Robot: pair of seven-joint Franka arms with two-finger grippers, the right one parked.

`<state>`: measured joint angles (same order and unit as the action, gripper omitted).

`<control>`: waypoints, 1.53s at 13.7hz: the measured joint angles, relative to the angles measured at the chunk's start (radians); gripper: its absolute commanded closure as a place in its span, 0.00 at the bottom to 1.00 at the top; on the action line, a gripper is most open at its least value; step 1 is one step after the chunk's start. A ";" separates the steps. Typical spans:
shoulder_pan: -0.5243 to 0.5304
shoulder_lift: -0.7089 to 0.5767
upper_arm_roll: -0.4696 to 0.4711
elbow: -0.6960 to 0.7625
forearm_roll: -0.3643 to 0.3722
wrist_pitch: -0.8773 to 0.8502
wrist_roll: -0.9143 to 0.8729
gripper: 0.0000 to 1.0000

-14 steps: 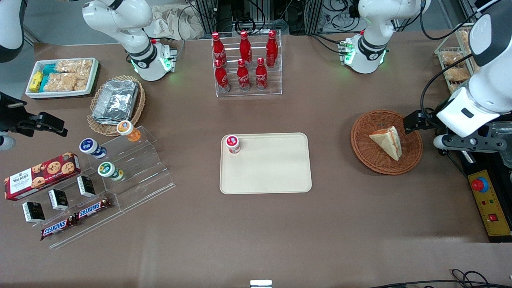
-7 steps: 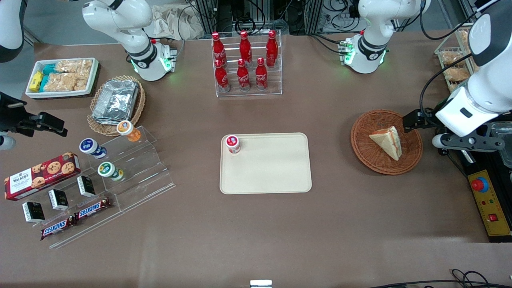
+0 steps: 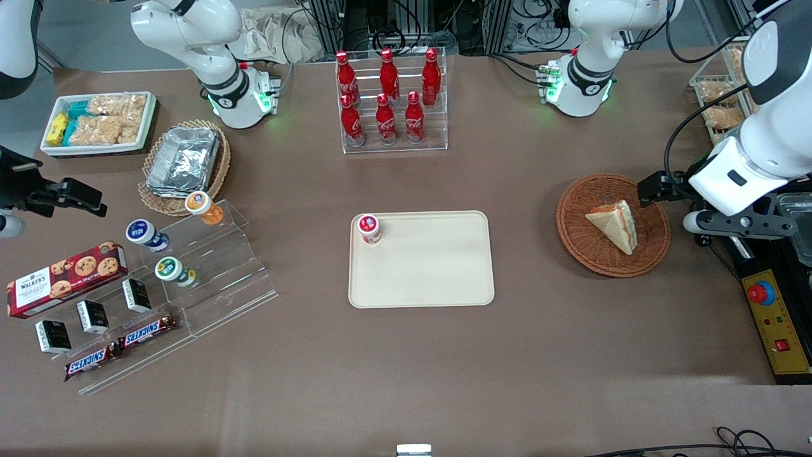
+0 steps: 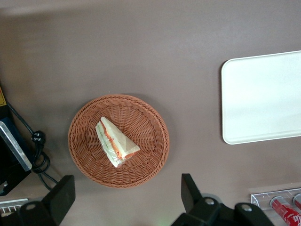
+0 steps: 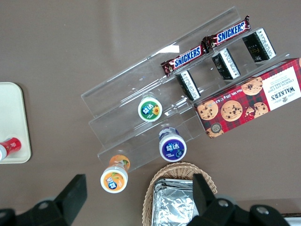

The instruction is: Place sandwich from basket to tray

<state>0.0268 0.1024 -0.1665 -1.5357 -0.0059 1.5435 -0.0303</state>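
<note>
The sandwich (image 3: 614,225) (image 4: 116,142), a pale wedge with orange and green filling, lies in the round reddish-brown basket (image 3: 583,247) (image 4: 146,122) toward the working arm's end of the table. My gripper (image 3: 660,190) (image 4: 124,193) hovers above the table just outside the basket's rim. It is open wide, with nothing between its fingers. The cream tray (image 3: 431,273) (image 4: 263,94) lies flat at mid-table, apart from the basket.
A small red-lidded cup (image 3: 368,228) stands on one corner of the tray. A clear rack of red bottles (image 3: 390,101) stands farther from the camera than the tray. A control box with a red button (image 3: 774,320) lies beside the basket at the table's end.
My gripper has crept slightly closer to the basket's rim. The sandwich, basket and tray have not moved.
</note>
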 measured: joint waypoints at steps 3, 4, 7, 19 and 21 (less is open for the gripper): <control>0.000 -0.002 0.000 0.002 0.000 -0.008 0.000 0.00; 0.000 -0.004 0.001 0.003 0.000 -0.012 -0.002 0.00; 0.000 -0.017 0.003 0.002 0.000 -0.026 -0.046 0.00; 0.002 -0.289 0.008 -0.623 0.016 0.344 -0.529 0.00; 0.010 -0.289 0.011 -0.690 0.016 0.398 -0.605 0.00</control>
<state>0.0367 -0.1867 -0.1551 -2.2253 0.0105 1.9415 -0.6352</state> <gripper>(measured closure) 0.000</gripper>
